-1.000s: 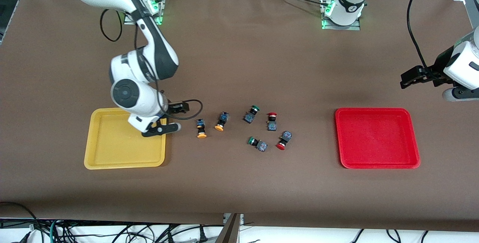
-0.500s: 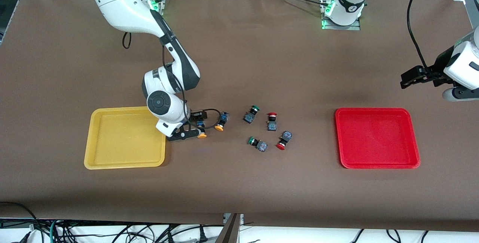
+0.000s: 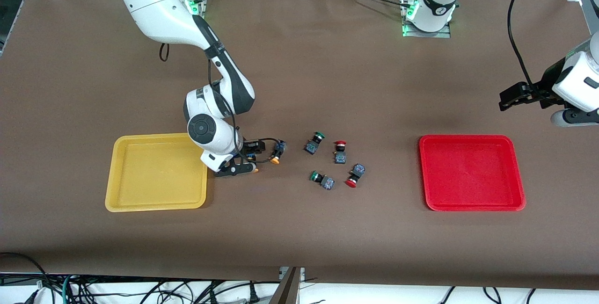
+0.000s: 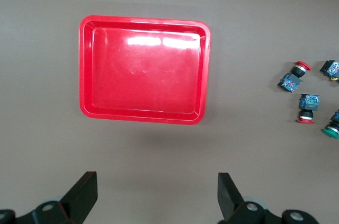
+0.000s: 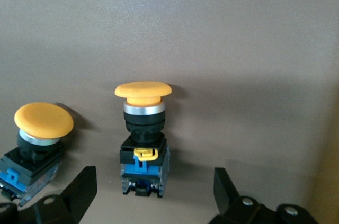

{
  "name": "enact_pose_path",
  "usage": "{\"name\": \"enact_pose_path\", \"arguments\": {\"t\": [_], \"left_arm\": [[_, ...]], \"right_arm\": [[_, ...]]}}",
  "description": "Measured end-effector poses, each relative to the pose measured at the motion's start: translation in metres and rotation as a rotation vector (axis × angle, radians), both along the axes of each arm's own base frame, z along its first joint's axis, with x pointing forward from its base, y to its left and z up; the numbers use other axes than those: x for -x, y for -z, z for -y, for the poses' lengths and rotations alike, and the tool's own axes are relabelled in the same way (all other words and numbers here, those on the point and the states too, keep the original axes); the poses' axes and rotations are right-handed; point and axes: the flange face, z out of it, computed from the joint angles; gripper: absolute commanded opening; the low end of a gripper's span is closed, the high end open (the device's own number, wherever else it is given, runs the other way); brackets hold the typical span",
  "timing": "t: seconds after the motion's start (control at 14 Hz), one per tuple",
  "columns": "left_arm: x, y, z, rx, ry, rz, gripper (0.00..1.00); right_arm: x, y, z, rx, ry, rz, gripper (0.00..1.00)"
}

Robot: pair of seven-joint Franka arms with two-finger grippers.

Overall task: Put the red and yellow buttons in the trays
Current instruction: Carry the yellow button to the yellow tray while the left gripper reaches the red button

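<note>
My right gripper [image 3: 239, 167] is down low at the table just beside the yellow tray [image 3: 156, 203], on the side toward the middle of the table. Its fingers [image 5: 79, 189] stand wide apart, and one yellow button [image 5: 143, 134] lies on the table in the gap between them, its orange cap pointing away from my wrist. Neither finger touches it; there is bare table on each side of the body. I hold nothing.

The second yellow button [image 5: 37, 142] lies just beside the first, outside my fingers, a little farther from the front camera [image 3: 277, 153]. Both are on the table, apart from the tray.

My left gripper [image 3: 510, 97] waits up in the air near the left arm's end of the table, over bare cloth a little farther from the front camera than the red tray [image 3: 471, 206]. Its fingers [image 4: 85, 195] are spread wide as well, with nothing between them.

Both trays hold nothing. The two red buttons lie near the middle of the table, between the trays: one [image 3: 340, 152] farther from the front camera, the other [image 3: 355, 176] nearer, both on their sides. Two green buttons lie close by them, one [image 3: 314, 142] beside the farther red button, one [image 3: 322, 180] beside the nearer.
</note>
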Motion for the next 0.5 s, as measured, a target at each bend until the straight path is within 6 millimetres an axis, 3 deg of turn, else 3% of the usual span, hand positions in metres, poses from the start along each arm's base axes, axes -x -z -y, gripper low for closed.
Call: {"name": "enact_pose_path", "arguments": {"t": [0.21, 0.36, 0.5], "left_arm": [[-0.002, 0.003, 0.015, 0.002, 0.025, -0.001, 1.00], [-0.009, 0.006, 0.026, 0.018, 0.039, 0.000, 1.00], [-0.017, 0.023, 0.046, 0.048, 0.067, -0.029, 1.00]], "right_arm": [[-0.001, 0.007, 0.000, -0.006, 0.009, 0.009, 0.38], [0.000, 0.014, 0.001, -0.003, 0.008, 0.007, 0.06], [-0.004, 0.013, 0.004, -0.001, 0.014, 0.013, 0.00]]}}
